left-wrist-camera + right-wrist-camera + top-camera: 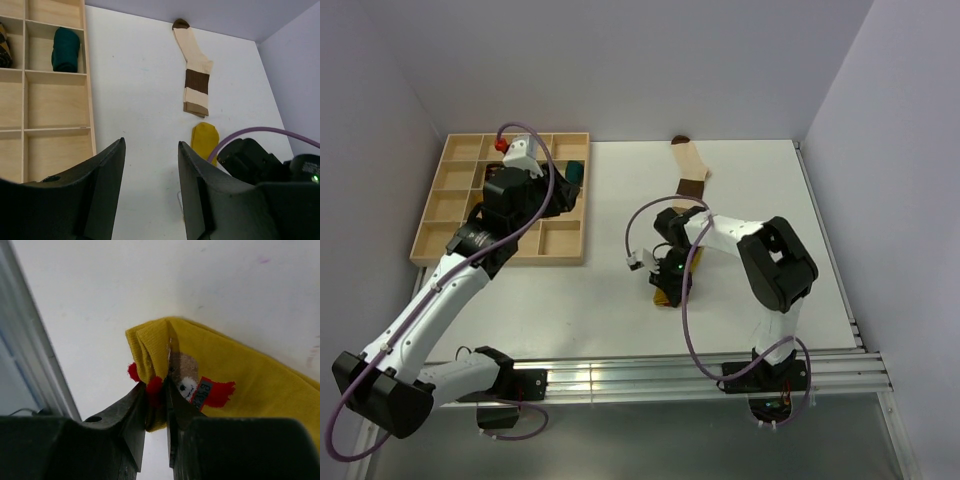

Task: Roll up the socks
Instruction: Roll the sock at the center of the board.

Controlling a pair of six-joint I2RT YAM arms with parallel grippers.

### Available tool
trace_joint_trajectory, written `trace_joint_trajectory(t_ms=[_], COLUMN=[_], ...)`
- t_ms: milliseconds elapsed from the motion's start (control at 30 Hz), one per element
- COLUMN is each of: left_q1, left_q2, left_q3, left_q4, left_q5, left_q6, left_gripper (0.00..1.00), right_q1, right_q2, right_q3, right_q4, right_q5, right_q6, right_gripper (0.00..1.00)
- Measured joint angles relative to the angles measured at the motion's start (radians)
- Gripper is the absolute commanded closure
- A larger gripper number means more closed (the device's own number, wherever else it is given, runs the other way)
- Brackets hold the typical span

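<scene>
**Item 1: bright yellow knit sock with red marks and a small bear motif** (pixel 250 385)
- Location: lies flat on the white counter (pixel 610 200), toward its near side, under the right wrist. Its rounded end lies near the cream sock's cuff, apart from it.
- Handling (judged): light, thin and limp, with no stiffness. It should sag wherever unsupported. The fabric offers good friction, so slipping is unlikely, and nothing in it can break.
- Where to hold (judged): at an end edge, both layers together, so a roll starts tight. Pinching one layer alone would likely just lift it open.

**Item 2: cream sock with brown band and brown toe** (pixel 690 165)
- Location: stretched flat at the far side of the counter, well clear of both sets of jaws.
- Handling (judged): same soft, light behaviour as Item 1.

**Right arm** (pixel 775 265)
- Pose: elbow raised, wrist bent down to the counter.
- Jaws: pressed together on a bunched fold at the yellow sock's edge, beside a red tuft.

**Left arm** (pixel 430 300)
- Pose: extended over the pale wooden compartment tray (pixel 550 240).
- Jaws: spread, with nothing between them.

**Also present:** a rolled teal sock bundle (pixel 65 49) in one tray compartment. A third loose sock cannot be made out.
</scene>
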Motion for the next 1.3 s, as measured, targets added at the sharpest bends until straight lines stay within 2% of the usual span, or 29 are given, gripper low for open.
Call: trace_joint_trajectory(t_ms=[133, 367, 567, 767, 933, 1300], left_q1=[-0.040, -0.220, -0.366, -0.506, -0.537, -0.535], left_q2=[-0.013, 0.037, 0.129, 0.287, 0.371, 0.596], left_q3=[-0.011, -0.048, -0.161, -0.253, -0.318, -0.302], left_q4=[0.011, 0.127, 0.250, 0.387, 0.513, 0.702], left_q5=[-0.008, -0.007, 0.038, 0.127, 0.220, 0.321], left_q6=[0.005, 0.101, 0.201, 0.278, 0.294, 0.314], left_gripper=[0.49, 0.48, 0.48, 0.47, 0.46, 0.46], right_q1=[-0.099, -0.232, -0.281, -0.325, -0.347, -0.355], right_q2=[0.060, 0.192, 0.283, 0.298, 0.310, 0.344], right_q3=[0.027, 0.099, 0.140, 0.139, 0.140, 0.140], right_q4=[-0.154, -0.341, -0.383, -0.384, -0.386, -0.388], right_q5=[-0.132, -0.280, -0.341, -0.350, -0.356, -0.370], right_q6=[-0.123, -0.239, -0.235, -0.183, -0.160, -0.111], right_gripper=[0.75, 0.74, 0.74, 0.73, 0.73, 0.73])
